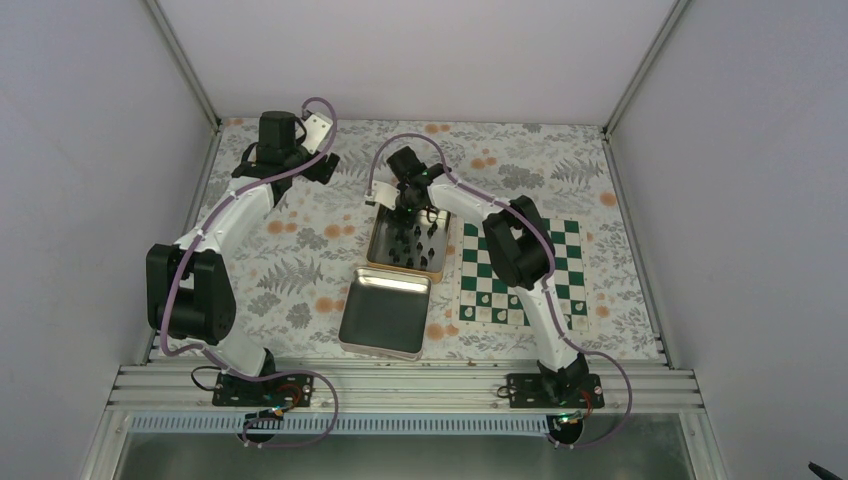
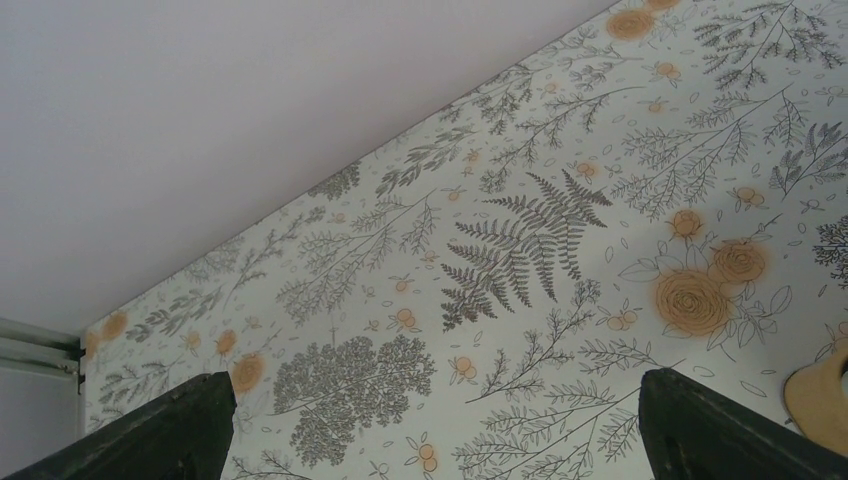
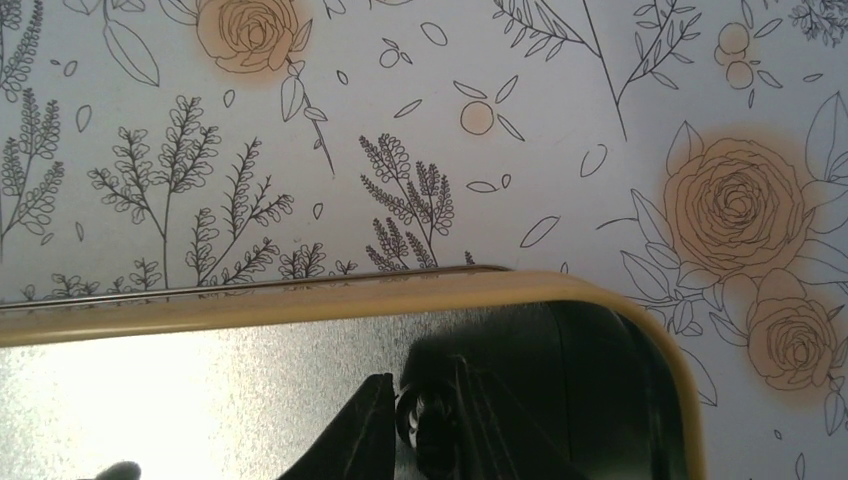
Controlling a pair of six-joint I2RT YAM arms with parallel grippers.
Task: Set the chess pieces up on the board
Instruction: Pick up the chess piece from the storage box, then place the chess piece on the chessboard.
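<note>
Floral table (image 1: 300, 215): board (image 1: 573, 262) holds white pieces, chess pieces (image 1: 412, 240) sit in tin (image 3: 300, 305); right gripper (image 3: 410, 405) pinches one chess piece (image 3: 425, 420), left gripper (image 2: 432, 385) spread wide.

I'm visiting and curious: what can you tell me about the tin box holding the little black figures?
The tin is a shallow, open, rectangular metal box: shiny silver floor, rounded gold-coloured rim. It lies flat on the flowered cloth, left of the chessboard, a second tin at its near end. Black chess pieces sit inside; the right gripper reaches into its far end.
</note>
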